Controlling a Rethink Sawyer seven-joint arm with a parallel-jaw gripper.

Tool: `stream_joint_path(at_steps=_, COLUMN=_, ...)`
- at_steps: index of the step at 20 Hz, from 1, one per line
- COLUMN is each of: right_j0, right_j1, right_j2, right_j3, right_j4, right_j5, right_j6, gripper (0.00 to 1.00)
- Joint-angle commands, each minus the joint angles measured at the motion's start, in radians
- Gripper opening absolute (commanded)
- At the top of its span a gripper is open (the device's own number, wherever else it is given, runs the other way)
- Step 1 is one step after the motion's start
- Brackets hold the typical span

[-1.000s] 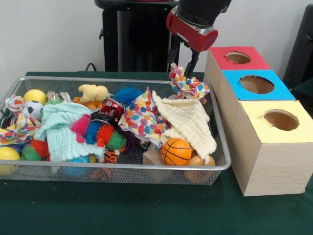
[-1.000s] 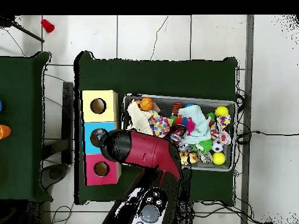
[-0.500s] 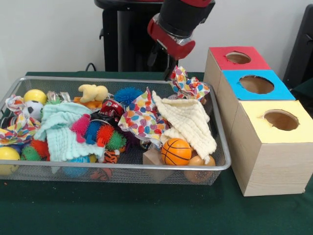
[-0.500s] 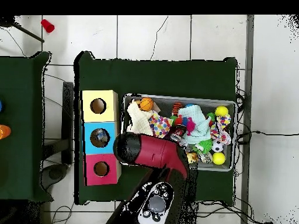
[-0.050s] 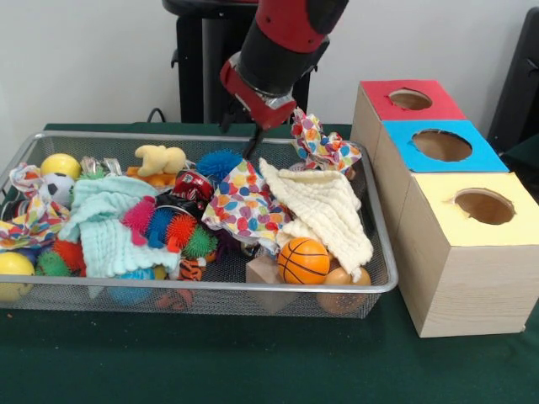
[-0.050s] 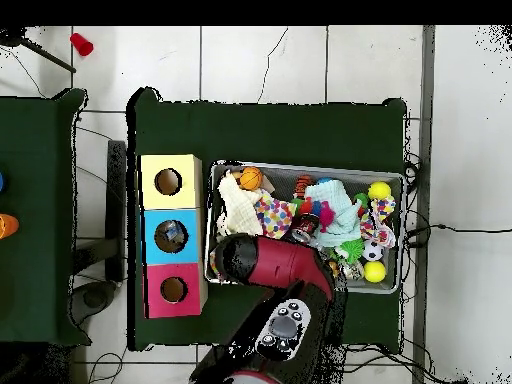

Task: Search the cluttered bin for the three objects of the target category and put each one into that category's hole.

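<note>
- The red and black arm (image 5: pixel 282 42) comes down from the top of the front view, slanting toward the left.
- Its gripper (image 5: pixel 240 133) hangs at the lower end, two dark fingers (image 5: pixel 253 145) pointing down and parted, nothing between them.
- From overhead, the arm (image 6: pixel 275 262) shows as a red bulk lying across the frame's middle, hiding the gripper beneath it.

The gripper (image 5: pixel 242 141) hangs over the far side of the basket (image 5: pixel 202 289) on the worktop (image 5: pixel 253 362). Directly below it lies a spiky ball (image 5: pixel 221 163); a patterned cloth (image 5: pixel 244 202) lies in front of it and a knitted cloth (image 5: pixel 324 206) to its right. Three boxes (image 5: pixel 459 244) stand beyond the basket's right end.
</note>
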Motion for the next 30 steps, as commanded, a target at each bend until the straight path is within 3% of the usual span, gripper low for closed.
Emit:
stream_joint_path(at_steps=1, right_j0=-0.052, right_j1=0.151, right_j2=0.063, right_j3=0.004, right_j4=-0.048, right_j5=-0.117, right_j6=0.091, gripper=1.00)
stream_joint_path(at_steps=5, right_j0=-0.062, right_j1=0.205, right_j2=0.083, right_j3=-0.013, right_j4=-0.036, right_j5=-0.176, right_j6=0.098, gripper=1.00)
stream_joint_path(at_steps=10, right_j0=-0.076, right_j1=0.222, right_j2=0.102, right_j3=-0.019, right_j4=-0.031, right_j5=-0.237, right_j6=0.086, gripper=1.00)
stream_joint_path(at_steps=13, right_j0=-0.107, right_j1=0.204, right_j2=0.138, right_j3=-0.010, right_j4=-0.038, right_j5=-0.280, right_j6=0.055, gripper=1.00)
stream_joint_path(at_steps=16, right_j0=-0.174, right_j1=0.179, right_j2=0.226, right_j3=0.018, right_j4=-0.046, right_j5=-0.403, right_j6=0.046, gripper=1.00)
stream_joint_path(at_steps=20, right_j0=-0.177, right_j1=0.109, right_j2=0.244, right_j3=0.054, right_j4=-0.065, right_j5=-0.499, right_j6=0.080, gripper=1.00)
stream_joint_path(at_steps=22, right_j0=-0.137, right_j1=0.100, right_j2=0.195, right_j3=0.045, right_j4=-0.079, right_j5=-0.633, right_j6=0.131, gripper=1.00)
stream_joint_path(at_steps=25, right_j0=-0.034, right_j1=0.124, right_j2=0.027, right_j3=-0.003, right_j4=-0.062, right_j5=-0.740, right_j6=0.145, gripper=1.00)
stream_joint_path(at_steps=28, right_j0=0.036, right_j1=0.157, right_j2=-0.103, right_j3=-0.039, right_j4=-0.022, right_j5=-0.772, right_j6=0.131, gripper=1.00)
stream_joint_path(at_steps=30, right_j0=0.053, right_j1=0.167, right_j2=-0.150, right_j3=-0.053, right_j4=-0.009, right_j5=-0.765, right_j6=0.116, gripper=1.00)
